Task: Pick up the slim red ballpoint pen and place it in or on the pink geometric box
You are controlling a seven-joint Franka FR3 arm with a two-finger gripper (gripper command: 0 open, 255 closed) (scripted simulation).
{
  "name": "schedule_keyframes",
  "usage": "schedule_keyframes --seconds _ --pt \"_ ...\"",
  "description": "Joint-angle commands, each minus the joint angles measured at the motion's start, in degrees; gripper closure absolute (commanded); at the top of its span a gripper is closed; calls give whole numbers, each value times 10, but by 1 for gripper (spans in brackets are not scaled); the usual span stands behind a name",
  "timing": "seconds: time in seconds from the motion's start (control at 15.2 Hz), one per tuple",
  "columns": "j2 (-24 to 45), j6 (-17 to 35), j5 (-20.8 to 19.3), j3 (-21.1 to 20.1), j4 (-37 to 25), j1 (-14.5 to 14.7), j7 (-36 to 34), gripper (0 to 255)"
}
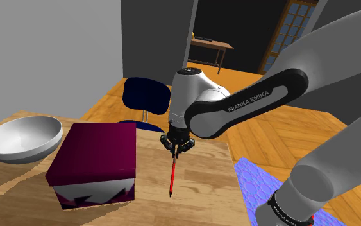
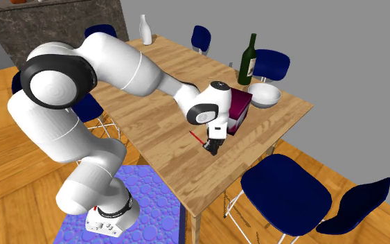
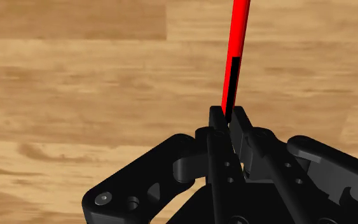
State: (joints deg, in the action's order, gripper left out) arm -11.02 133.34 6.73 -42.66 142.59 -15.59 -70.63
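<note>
- Plainly, in the shoulder view the gripper is clamped on the upper end of the red pen, which hangs almost upright over the table.
  - The dark pink box stands just beside it, toward this view's left, and its flat top looks higher than the pen's tip.
  - A sideways move without a lift first would likely knock the shaft against the box wall and lever it out of the pinch.
  - Whether the tip touches the wood I cannot tell.
  - The box's far side is hidden, and a grey bowl sits beyond it.
- From the second exterior view the pen is a short red sliver next to the gripper.
  - The wrist covers part of the box.
  - The bowl lies just beside the box, with a dark bottle further on, so an overshoot could strike either.
  - The lid looks closed and smooth, so a round pen set there might roll off.
- Seen from the wrist view, the fingers pinch only the very end of the pen, at its black strip.
  - So short a hold on a long shaft may let it swing or slip during a quick move.
  - The pen's far end is cut off.
</note>
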Motion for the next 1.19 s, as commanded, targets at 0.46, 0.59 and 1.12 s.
schedule_keyframes --seconds 0.46,0.59,1.12 --pt "-22 -36 14 9 -12 5 13 255" --pt "-34 -54 21 14 -20 7 19 255" --pt "-74 -123 38 34 -54 15 37 255"
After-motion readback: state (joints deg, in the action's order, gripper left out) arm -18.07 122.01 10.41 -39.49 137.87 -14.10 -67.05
